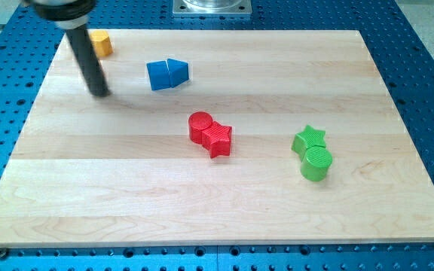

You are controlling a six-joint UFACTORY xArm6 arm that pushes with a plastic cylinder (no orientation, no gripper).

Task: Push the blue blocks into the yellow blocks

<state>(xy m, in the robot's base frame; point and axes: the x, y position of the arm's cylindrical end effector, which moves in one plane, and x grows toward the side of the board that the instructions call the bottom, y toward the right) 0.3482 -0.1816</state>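
Blue blocks, two: a blue cube point(160, 76) touching a blue wedge-shaped block point(178, 71), upper left of centre on the worktop point(202, 203); target, a yellow block point(101, 44), partly hidden behind the rod at the view's top-left corner, shape unclear. My tip point(100, 93) rests between the two colours, left of the blue pair, apart from both; no fingers fitted, nothing gripped. Step judged: approach, no contact; next move calls for circling to the pair's right side and pushing leftward and upward toward yellow.
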